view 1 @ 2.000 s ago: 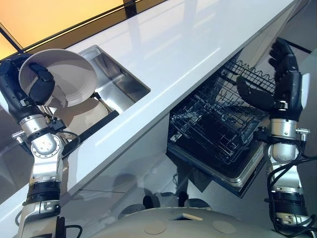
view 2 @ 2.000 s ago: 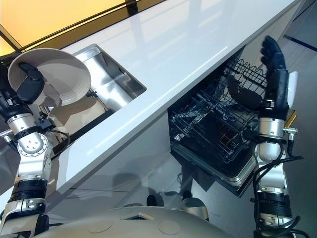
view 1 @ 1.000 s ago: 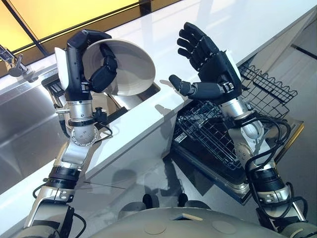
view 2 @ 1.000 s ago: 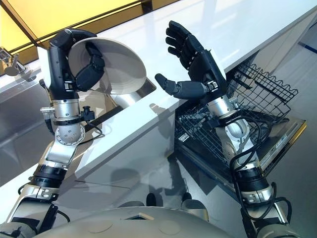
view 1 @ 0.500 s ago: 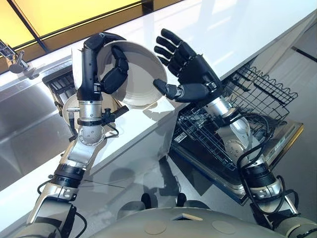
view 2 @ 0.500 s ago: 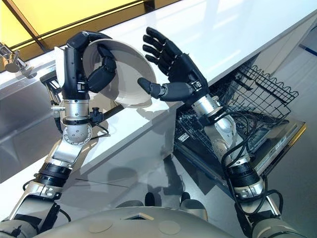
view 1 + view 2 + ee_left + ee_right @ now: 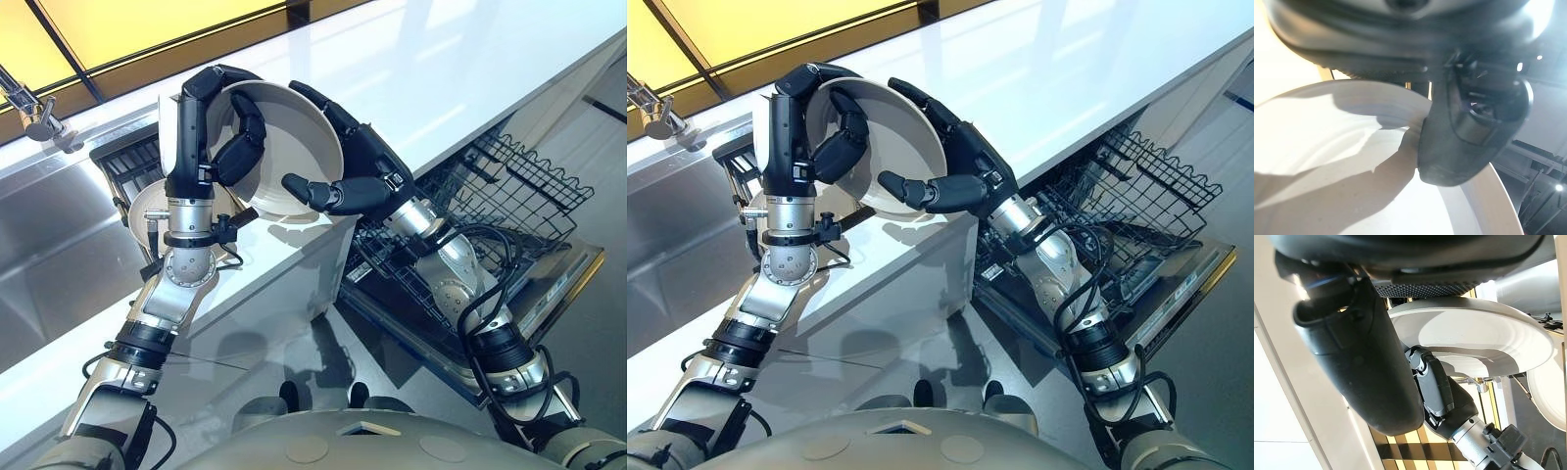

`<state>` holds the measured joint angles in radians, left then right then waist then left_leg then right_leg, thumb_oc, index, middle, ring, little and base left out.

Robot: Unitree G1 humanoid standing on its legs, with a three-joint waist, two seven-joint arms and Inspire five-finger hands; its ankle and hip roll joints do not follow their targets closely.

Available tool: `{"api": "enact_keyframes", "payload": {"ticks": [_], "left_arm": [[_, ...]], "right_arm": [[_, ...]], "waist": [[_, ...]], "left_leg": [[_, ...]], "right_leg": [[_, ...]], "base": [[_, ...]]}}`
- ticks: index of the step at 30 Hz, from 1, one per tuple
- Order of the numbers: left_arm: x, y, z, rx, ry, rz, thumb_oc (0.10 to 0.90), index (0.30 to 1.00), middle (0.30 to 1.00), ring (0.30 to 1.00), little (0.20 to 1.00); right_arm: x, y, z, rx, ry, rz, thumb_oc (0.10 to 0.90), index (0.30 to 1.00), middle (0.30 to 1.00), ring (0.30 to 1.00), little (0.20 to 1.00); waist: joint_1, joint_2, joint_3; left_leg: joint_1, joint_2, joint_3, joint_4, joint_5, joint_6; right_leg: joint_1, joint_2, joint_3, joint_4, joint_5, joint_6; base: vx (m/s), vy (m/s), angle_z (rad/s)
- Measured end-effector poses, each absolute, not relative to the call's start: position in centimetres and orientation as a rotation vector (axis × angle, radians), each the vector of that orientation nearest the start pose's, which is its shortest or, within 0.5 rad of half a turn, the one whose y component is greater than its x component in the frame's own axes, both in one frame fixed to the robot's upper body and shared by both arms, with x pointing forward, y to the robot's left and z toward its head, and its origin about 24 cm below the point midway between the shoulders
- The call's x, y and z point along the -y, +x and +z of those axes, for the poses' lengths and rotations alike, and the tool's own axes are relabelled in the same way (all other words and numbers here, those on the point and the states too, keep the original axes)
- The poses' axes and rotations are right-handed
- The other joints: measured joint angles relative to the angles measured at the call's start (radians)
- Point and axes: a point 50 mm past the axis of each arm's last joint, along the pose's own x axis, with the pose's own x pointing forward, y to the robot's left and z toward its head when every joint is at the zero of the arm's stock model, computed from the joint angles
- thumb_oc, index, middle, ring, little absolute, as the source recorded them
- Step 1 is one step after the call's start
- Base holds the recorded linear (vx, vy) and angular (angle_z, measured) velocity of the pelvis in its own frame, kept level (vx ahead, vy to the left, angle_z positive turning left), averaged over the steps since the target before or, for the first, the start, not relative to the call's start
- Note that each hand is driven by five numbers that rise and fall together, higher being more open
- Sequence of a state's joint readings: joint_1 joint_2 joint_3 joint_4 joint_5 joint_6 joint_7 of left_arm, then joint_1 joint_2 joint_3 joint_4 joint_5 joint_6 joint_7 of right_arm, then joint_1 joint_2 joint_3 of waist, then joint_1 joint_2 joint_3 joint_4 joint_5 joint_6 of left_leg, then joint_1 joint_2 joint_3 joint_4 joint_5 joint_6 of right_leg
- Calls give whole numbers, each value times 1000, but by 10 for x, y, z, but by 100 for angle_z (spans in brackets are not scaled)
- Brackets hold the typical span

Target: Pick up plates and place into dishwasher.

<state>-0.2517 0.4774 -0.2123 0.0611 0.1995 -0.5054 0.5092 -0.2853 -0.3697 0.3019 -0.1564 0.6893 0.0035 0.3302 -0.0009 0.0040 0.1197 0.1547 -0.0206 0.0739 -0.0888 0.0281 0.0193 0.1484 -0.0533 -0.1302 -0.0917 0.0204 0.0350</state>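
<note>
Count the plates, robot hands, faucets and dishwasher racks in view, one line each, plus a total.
Plates: 2, the held plate and a second plate lower down behind the left wrist
Hands: 2, the left hand and the right hand
Faucets: 1, the faucet
Dishwasher racks: 1, the dishwasher rack
Total: 6

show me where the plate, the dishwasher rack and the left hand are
plate (image 7: 294, 162), left eye view, on its inner face.
dishwasher rack (image 7: 509, 186), left eye view, on its wire side.
left hand (image 7: 240, 152), left eye view, on its thumb.
</note>
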Motion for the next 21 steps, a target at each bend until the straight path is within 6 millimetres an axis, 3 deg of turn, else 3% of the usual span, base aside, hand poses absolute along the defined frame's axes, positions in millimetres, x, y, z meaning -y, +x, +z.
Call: {"api": "enact_keyframes", "payload": {"ticks": [1,2,3,4,6,12,21], "left_arm": [[-171,273,141,780,461,94,100,300,300,300,200],[-169,273,140,777,462,79,100,300,300,300,200],[-167,273,139,774,464,68,100,300,300,300,200],[-166,273,138,771,466,56,100,300,300,300,200],[-164,273,137,764,467,36,100,300,300,300,200],[-154,272,131,728,435,-38,100,300,300,300,200],[-151,273,128,694,416,-55,100,300,300,300,200]], "right_arm": [[102,272,137,279,253,788,742,851,851,851,842],[102,272,136,274,253,786,616,742,742,742,716],[101,272,135,268,254,780,545,681,681,681,645],[102,273,134,262,255,772,207,392,392,392,307],[103,275,132,250,261,747,100,300,300,300,200],[112,283,125,212,325,618,100,300,300,300,200],[113,284,124,218,290,585,100,300,300,300,200]], "waist": [[0,0,0],[1,0,0],[1,0,0],[1,0,0],[1,0,0],[2,0,0],[1,0,0]], "left_leg": [[0,0,0,0,0,0],[0,0,0,0,0,0],[0,0,0,0,0,0],[0,0,0,0,0,0],[0,0,-1,0,0,0],[0,0,-3,0,1,0],[0,0,-4,0,1,0]], "right_leg": [[0,0,0,0,0,0],[0,0,0,0,0,0],[0,0,0,0,0,0],[0,0,-1,0,0,0],[0,0,-1,0,0,0],[2,0,-6,0,0,0],[2,-1,-7,0,0,0]], "base": [[0,0,0],[0,0,0],[0,0,0],[0,0,0],[0,0,0],[0,0,0],[0,0,0]]}}
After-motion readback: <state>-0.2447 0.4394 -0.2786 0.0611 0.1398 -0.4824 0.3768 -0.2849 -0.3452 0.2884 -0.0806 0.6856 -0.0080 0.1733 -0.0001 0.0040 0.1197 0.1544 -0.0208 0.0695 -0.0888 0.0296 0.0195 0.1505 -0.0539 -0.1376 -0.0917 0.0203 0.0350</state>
